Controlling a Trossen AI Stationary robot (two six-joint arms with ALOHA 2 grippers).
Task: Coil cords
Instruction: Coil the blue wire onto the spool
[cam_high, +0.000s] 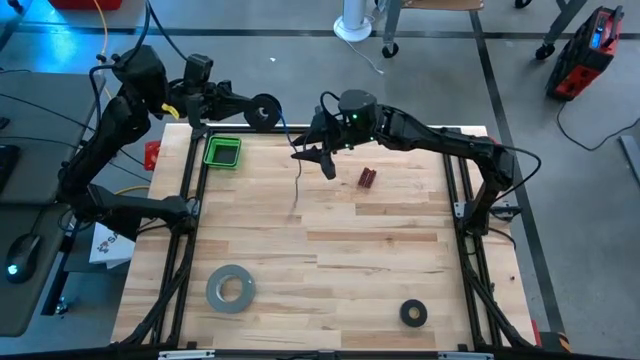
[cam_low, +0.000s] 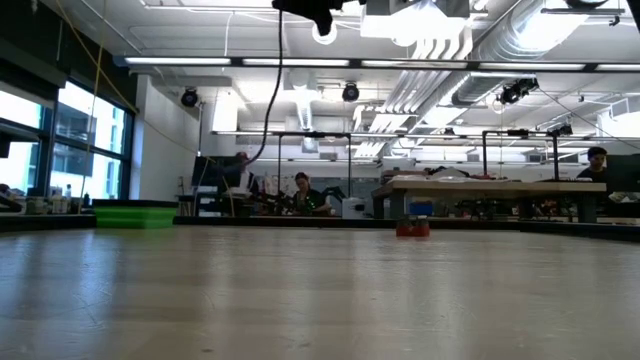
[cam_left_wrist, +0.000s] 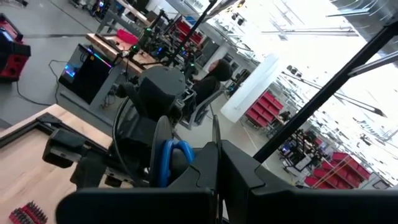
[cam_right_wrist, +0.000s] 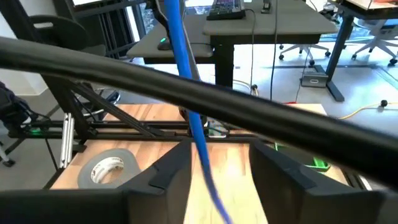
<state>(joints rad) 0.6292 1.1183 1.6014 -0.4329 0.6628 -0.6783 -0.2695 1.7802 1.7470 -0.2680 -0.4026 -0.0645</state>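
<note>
My left gripper (cam_high: 258, 108) is shut on a small black round spool (cam_high: 266, 110), high over the table's far edge. Several turns of blue cord (cam_left_wrist: 176, 155) are wound on the spool. From there the cord (cam_high: 297, 180) runs down toward the wooden table (cam_high: 380, 260). It passes between the fingers of my right gripper (cam_right_wrist: 221, 168), which stands open just right of the spool (cam_left_wrist: 163, 146). The cord (cam_right_wrist: 198, 134) runs close to one finger (cam_right_wrist: 171, 171); I cannot tell whether they touch. In the low view the cord (cam_low: 272, 90) hangs slack. My left gripper holds the black spool at its left side (cam_high: 255, 108), coming level from the table's left. Its own dark fingers (cam_left_wrist: 205, 180) hide the place of contact in the wrist view. The spool stands on edge, lifted clear of the table, with the cord trailing off it.
A green tray (cam_high: 222, 152) sits at the far left and a small red thing (cam_high: 367, 178) right of my right gripper (cam_high: 315, 160). A grey tape roll (cam_high: 231, 288) and a black ring (cam_high: 413, 313) lie near the front edge. Black frame rails (cam_high: 190, 200) line both sides.
</note>
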